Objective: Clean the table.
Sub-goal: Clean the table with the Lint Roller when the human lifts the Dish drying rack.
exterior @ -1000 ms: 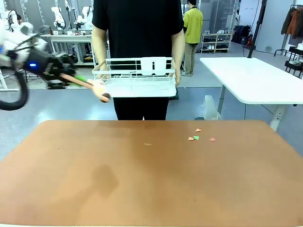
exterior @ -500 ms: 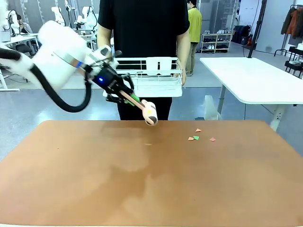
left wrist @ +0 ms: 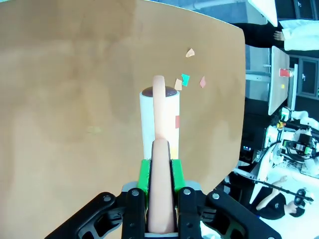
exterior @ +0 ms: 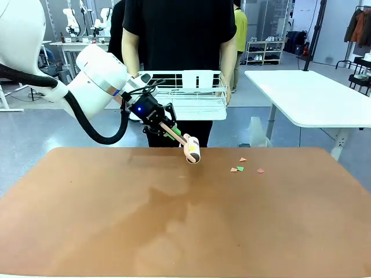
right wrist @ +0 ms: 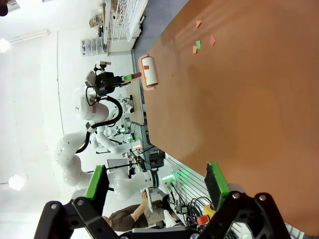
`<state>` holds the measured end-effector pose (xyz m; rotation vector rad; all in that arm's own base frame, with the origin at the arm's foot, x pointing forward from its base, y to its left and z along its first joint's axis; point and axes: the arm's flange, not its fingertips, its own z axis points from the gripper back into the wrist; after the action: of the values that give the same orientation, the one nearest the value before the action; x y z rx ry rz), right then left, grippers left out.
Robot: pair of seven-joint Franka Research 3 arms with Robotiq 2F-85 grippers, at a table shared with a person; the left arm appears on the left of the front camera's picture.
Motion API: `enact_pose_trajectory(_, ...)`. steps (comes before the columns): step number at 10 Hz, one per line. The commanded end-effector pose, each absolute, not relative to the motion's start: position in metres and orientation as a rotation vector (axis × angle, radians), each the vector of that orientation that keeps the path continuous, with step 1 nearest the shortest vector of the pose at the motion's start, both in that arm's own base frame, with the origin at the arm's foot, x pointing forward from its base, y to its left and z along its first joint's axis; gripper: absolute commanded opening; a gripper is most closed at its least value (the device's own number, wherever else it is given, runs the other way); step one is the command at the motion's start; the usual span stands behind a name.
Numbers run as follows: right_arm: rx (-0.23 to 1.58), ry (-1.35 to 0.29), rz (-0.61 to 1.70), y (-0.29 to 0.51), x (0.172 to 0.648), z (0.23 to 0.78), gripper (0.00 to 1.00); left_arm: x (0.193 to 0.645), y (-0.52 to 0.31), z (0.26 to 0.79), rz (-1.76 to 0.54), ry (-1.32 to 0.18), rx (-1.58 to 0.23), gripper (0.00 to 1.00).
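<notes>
The large flat table with a matte reddish-brown top (exterior: 174, 231) fills the near scene. It looks rigid and heavy, something to sweep over rather than grasp. The left gripper (exterior: 170, 131) has its fingers clamped narrowly on the peach handle of a white lint roller (exterior: 192, 149) at the far middle edge. Small orange and green paper scraps (exterior: 239, 168), probably light and flimsy, lie to its right. The right gripper (right wrist: 155, 180) stands wide and empty.

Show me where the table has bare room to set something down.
Bare: the table, near half and left side, up to the lint roller. Crowded: far right of centre, paper scraps near the roller in the left gripper.
</notes>
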<state>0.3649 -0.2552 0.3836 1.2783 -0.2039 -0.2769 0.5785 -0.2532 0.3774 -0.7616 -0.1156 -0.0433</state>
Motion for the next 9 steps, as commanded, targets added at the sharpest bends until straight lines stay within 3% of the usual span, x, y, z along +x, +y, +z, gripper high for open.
enact_pose_trajectory(1,1.283,-0.206,-0.274,-0.253,0.361,0.386,1.00,0.574,-0.253,0.380,-0.039,-0.115,-0.771,0.21)
enact_pose_trajectory(5,1.283,-0.206,-0.274,-0.253,0.361,0.386,1.00,0.578,-0.255,0.377,-0.046,-0.114,-0.762,0.21)
enact_pose_trajectory(9,1.283,-0.206,-0.274,-0.253,0.361,0.386,1.00,0.639,-0.320,0.371,-0.099,-0.026,-0.712,0.21)
